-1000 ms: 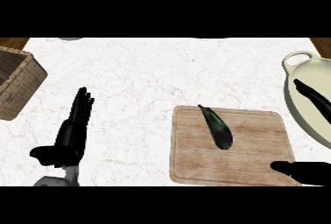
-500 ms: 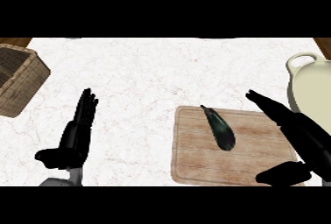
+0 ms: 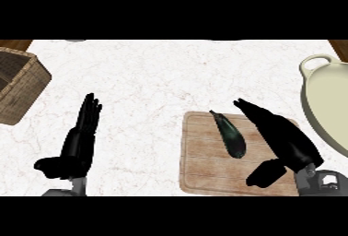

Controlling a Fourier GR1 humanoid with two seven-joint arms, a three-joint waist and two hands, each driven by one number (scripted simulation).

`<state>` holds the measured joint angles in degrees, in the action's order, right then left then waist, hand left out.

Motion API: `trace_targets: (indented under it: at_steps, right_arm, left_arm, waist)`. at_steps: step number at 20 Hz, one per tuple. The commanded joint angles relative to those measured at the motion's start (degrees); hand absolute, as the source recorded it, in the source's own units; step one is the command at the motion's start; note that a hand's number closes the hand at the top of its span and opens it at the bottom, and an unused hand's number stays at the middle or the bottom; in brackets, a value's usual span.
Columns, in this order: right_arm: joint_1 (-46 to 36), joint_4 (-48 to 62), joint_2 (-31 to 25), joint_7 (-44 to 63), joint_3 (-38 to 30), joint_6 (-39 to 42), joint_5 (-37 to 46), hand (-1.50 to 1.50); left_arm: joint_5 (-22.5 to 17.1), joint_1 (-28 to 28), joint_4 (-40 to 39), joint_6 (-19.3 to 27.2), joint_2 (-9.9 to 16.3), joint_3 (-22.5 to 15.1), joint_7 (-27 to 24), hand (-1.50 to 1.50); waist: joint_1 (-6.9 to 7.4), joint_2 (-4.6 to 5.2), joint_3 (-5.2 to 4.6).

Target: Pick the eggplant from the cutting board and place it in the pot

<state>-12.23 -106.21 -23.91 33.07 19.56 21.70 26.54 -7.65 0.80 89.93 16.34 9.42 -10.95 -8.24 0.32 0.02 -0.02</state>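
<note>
Countertop: right hand (image 3: pixel 282 138) nearer eggplant (image 3: pixel 229 135)

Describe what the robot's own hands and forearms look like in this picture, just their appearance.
Both hands are plain black, with long slender fingers and a stubby thumb. The left hand and right hand look alike, with no markings or cables visible. Only a short stub of grey forearm shows behind each at the lower edge; the right one carries a rounded grey wrist housing with a dark centre.

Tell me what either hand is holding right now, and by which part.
Nothing is held. The right hand lies open over the cutting board beside the eggplant; the left hand is held open above the counter.
</note>
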Motion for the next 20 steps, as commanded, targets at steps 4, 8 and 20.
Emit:
trace_targets:
  at_steps: [4,8,20]
  right_arm:
    - [2.9,6.9,0.8,-6.5,-2.2,2.2,3.4,-1.50]
    - [1.3,6.1,5.8,-4.1,-2.4,3.3,6.3,-1.50]
    - [-0.7,18.0,13.7,-9.4,-1.3,-0.4,17.2,-1.50]
  left_arm:
    - [1.6,-0.7,2.9,-1.1,-0.3,1.0,2.0,0.00]
    - [3.0,-1.9,6.5,-1.5,-1.1,1.1,5.1,0.00]
    - [5.2,0.0,-0.8,-2.8,-5.6,3.8,0.0,0.00]
  waist:
    - [-0.21,-0.05,0.03]
    - [-0.18,-0.08,0.02]
    - [-0.21,-0.01,0.02]
